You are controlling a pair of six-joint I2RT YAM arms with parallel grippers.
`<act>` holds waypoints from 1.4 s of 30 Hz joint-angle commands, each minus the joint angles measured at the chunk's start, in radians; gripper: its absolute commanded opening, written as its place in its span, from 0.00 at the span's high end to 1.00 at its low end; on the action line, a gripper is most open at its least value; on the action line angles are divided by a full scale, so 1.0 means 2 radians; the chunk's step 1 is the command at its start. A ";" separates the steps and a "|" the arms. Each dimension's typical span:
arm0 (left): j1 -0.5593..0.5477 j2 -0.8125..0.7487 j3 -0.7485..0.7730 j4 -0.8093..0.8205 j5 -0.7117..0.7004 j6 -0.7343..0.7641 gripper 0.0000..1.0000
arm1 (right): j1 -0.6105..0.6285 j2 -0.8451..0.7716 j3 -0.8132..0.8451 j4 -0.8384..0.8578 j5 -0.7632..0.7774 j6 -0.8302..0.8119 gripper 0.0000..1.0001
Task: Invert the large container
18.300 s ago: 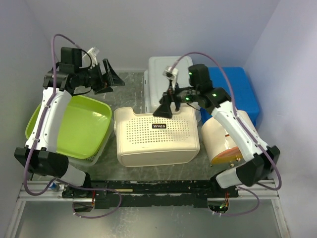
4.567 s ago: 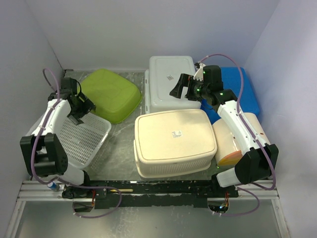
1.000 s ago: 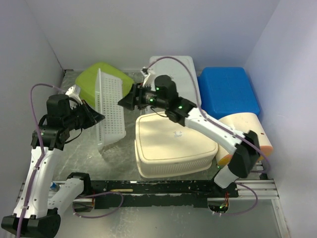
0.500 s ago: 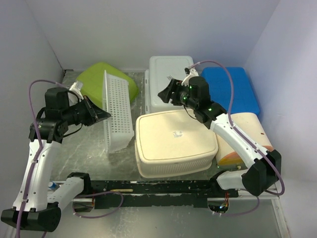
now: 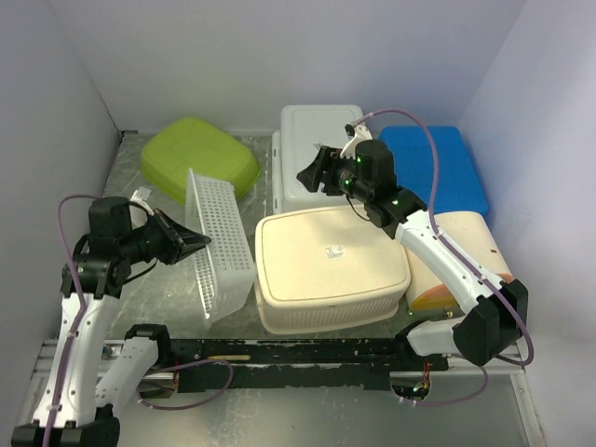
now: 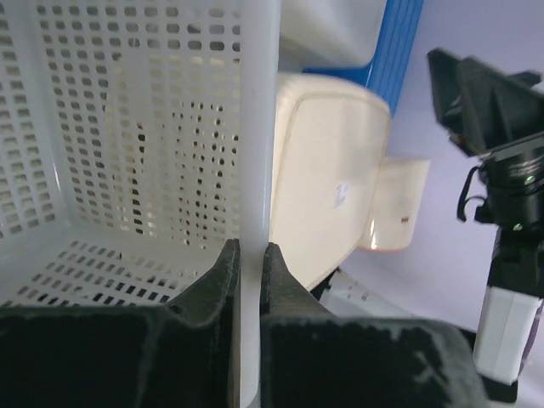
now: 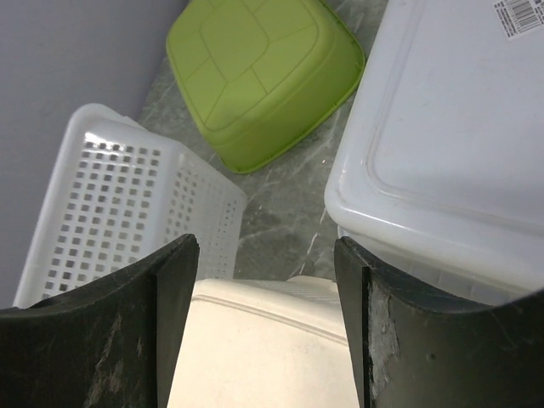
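The large container [image 5: 331,270] is a cream tub lying base-up mid-table, with a small sticker [image 5: 332,250] on top; it also shows in the left wrist view [image 6: 327,183] and the right wrist view [image 7: 272,357]. My right gripper [image 5: 312,174] [image 7: 268,246] hovers open above its far left corner, holding nothing. My left gripper [image 5: 198,244] [image 6: 249,248] is shut on the rim of the smaller white mesh basket [image 5: 223,247] [image 6: 127,127], which stands on its side just left of the container.
A green tub [image 5: 198,158] [image 7: 263,76] lies upside down at the back left. A white lidded box [image 5: 321,149] [image 7: 459,144] and a blue tub [image 5: 433,168] stand at the back. A cream and orange drum [image 5: 456,265] lies at the right.
My left gripper has drawn the mesh basket toward the near edge and closer to the cream container. My right gripper pulled away from the basket to the right, then held still.
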 commanded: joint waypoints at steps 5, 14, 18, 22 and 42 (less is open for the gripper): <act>0.006 -0.109 -0.101 0.178 -0.088 -0.180 0.93 | -0.011 0.009 0.013 0.000 -0.031 -0.017 0.34; 0.006 -0.181 -0.195 0.217 -0.112 -0.206 0.93 | -0.015 -0.017 0.001 -0.012 -0.032 -0.030 0.34; 0.006 -0.241 -0.222 0.224 -0.149 -0.220 0.93 | -0.028 -0.024 -0.010 -0.011 -0.036 -0.028 0.33; 0.006 -0.294 -0.246 0.188 -0.167 -0.249 0.93 | -0.029 -0.023 -0.011 -0.016 -0.045 -0.028 0.33; -0.092 -0.385 -0.123 -0.214 -0.392 -0.327 0.93 | -0.031 0.000 -0.016 0.011 -0.093 0.000 0.33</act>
